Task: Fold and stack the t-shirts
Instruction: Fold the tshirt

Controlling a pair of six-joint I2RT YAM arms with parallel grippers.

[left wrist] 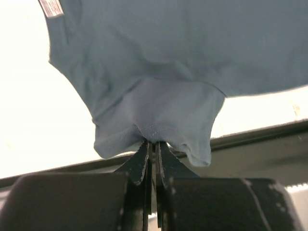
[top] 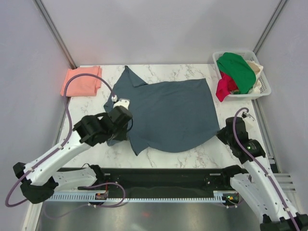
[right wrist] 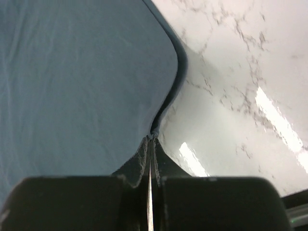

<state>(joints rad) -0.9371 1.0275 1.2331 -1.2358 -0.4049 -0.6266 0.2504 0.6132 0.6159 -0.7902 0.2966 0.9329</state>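
Observation:
A large slate-blue t-shirt lies spread flat across the middle of the marble table. My left gripper is shut on the stitched hem of one of its sleeves and holds that sleeve raised off the table at the shirt's left side. My right gripper is shut on the shirt's edge at its near right corner, raised above the tabletop. A salmon-pink t-shirt lies folded at the table's far left corner.
A white basket at the far right corner holds a green garment, a red one and a cream one. Grey walls enclose the table. The black rail runs along the near edge.

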